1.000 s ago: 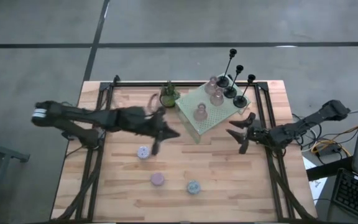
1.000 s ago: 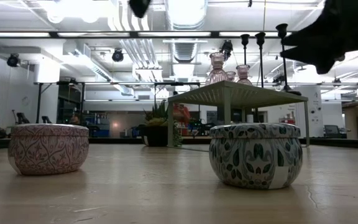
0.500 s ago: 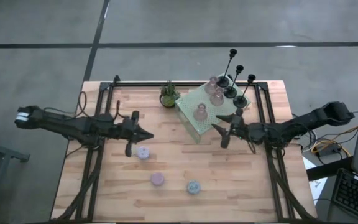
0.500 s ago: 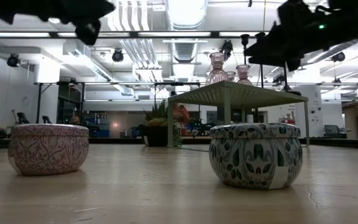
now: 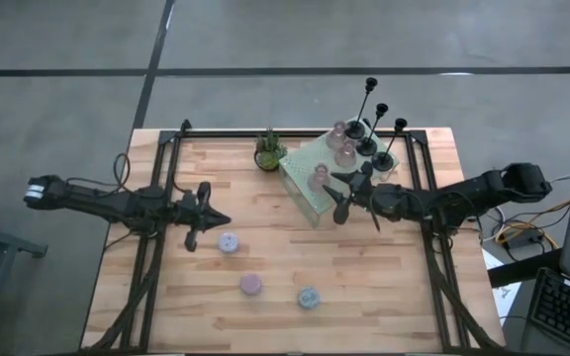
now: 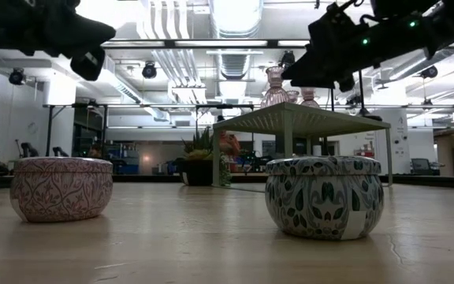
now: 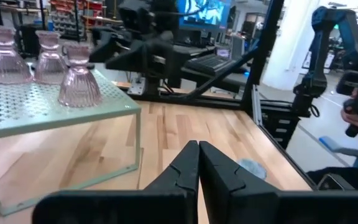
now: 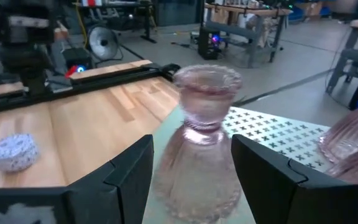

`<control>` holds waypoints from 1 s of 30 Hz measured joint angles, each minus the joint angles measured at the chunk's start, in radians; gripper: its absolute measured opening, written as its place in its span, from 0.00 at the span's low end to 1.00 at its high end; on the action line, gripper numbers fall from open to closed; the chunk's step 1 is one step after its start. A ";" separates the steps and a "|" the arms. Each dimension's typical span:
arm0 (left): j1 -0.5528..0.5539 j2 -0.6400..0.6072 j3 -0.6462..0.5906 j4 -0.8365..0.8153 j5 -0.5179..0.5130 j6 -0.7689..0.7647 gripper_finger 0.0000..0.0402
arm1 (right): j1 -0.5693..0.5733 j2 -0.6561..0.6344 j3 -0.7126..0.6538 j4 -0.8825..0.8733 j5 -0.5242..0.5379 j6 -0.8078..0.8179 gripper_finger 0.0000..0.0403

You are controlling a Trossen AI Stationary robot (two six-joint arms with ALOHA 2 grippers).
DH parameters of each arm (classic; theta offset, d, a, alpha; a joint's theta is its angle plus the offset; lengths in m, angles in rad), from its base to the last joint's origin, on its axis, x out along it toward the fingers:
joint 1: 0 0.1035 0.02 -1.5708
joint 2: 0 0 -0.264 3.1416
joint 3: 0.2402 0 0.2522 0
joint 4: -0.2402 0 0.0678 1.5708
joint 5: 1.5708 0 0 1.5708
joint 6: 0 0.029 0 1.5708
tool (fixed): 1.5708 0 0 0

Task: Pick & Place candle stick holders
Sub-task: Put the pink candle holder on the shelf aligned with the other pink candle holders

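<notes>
- Glass cups, pinkish, three: on the platform [image 5: 317, 170]. One [image 5: 317, 179] stands alone near the platform's front edge; two [image 5: 341, 144] stand close together toward the surface's far edge.
- Right pincer [image 8: 190, 177]: fingers [image 8: 124, 177] open, just short of the lone cup, not closed on it; nothing held.
- Black holders [image 5: 376, 130], three: upright in a row at the platform's far right side, near the surface's far right corner.
- Round holders, three: on the bare surface [image 5: 364, 297] toward the front edge. Lilac [image 5: 228, 242], pink [image 5: 250, 285], blue [image 5: 308, 297], apart from one another.
- Left pincer [image 5: 204, 218]: closed, empty, just beside the lilac holder, over the surface's left half.
- Plant [image 5: 268, 150]: near the far edge, just beside the platform.
</notes>
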 joint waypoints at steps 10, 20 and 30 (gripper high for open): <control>0.000 -0.142 -0.075 -0.006 0.084 0.012 0.04 | -0.048 0.065 0.015 0.017 -0.058 0.016 0.53; 0.000 -0.254 -0.177 -0.018 0.084 -0.010 0.04 | -0.068 0.133 0.016 0.135 -0.058 0.000 0.53; 0.000 -0.275 -0.234 -0.050 0.083 -0.079 0.04 | -0.082 0.118 0.040 0.153 -0.070 0.004 0.53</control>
